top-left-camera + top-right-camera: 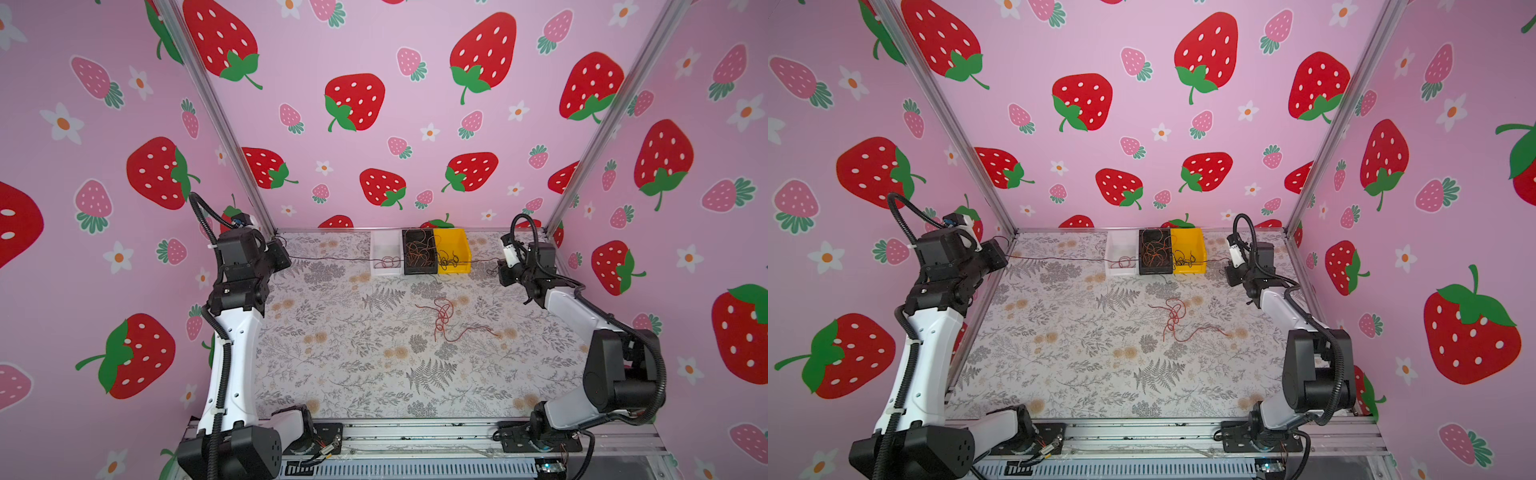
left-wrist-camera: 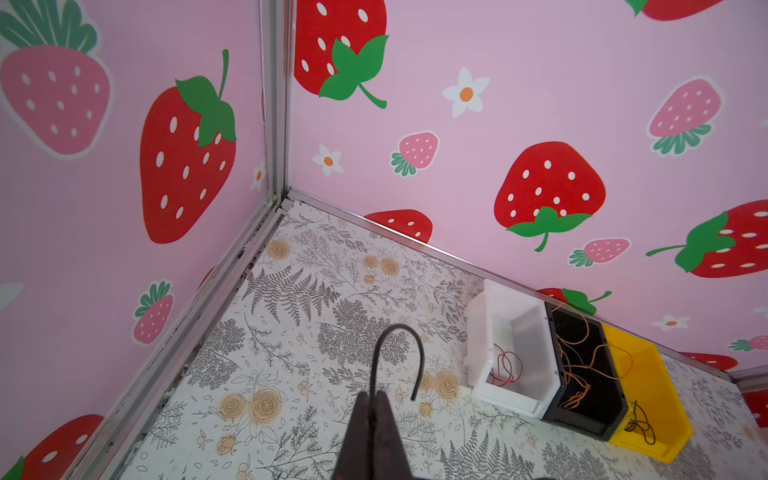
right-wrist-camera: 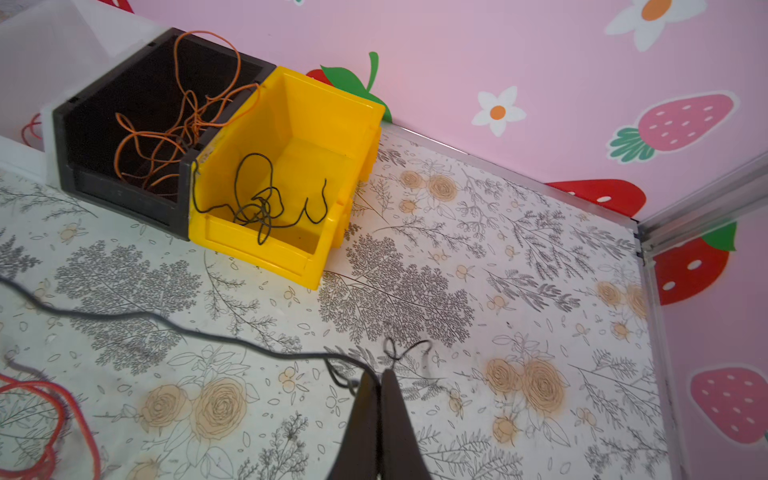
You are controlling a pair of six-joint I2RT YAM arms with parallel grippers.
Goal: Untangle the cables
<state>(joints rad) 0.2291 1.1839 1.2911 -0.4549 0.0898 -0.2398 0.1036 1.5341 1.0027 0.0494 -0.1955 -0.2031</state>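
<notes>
Black cable strung taut sideways before yellow bin; left gripper, right gripper each pinching an end; right nearer bin.

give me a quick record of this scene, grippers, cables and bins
left gripper: shut on taut black cable
right gripper: shut on its other end
taut black cable: strung between both grippers
white bin: red cable
black bin: orange cables
yellow bin: loose black cable
table: red tangle lying free
</notes>
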